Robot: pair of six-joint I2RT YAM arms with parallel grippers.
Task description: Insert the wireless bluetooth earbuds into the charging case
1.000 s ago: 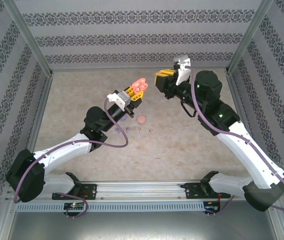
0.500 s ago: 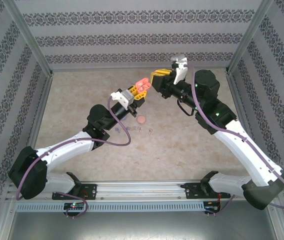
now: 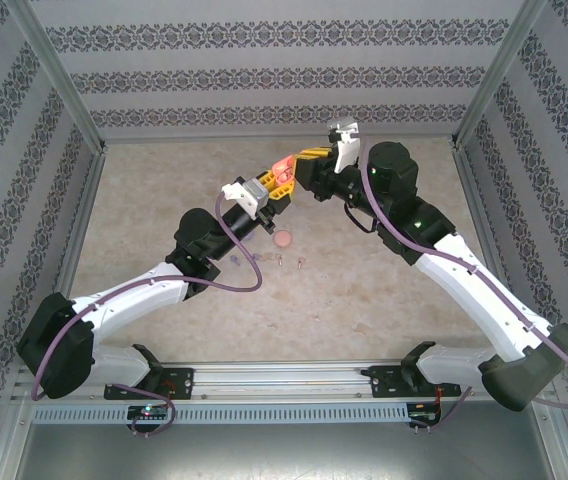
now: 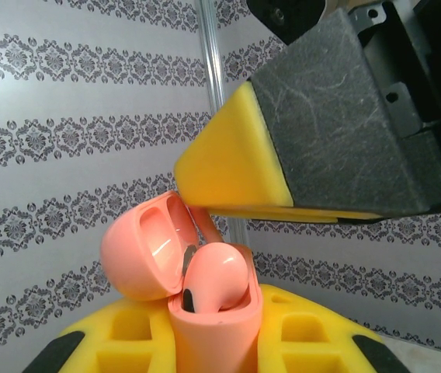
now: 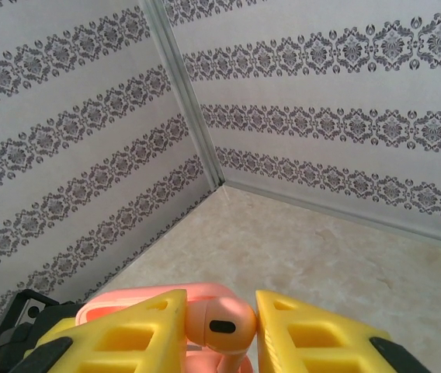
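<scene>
A beige, marble-patterned table top (image 3: 164, 180) sits boxed in by walls (image 3: 284, 80) papered pale grey with dark damask bands, silver metal posts (image 3: 59, 75) rising at the corners and a slotted aluminium rail (image 3: 284, 412) running along the near edge.

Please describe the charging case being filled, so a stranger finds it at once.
Look above the table's middle. There the left arm's yellow fingers clamp an open salmon-pink case. Unlike the pink case lying on the table, it is lifted, lid flipped back.

Charging case (image 4: 214, 334): the right gripper (image 3: 302, 164) and its earbud (image 5: 219, 326) are blocking the mouth for you.
Table: loose earbuds (image 3: 279, 261) are lying beside your left arm (image 3: 144, 295).
</scene>
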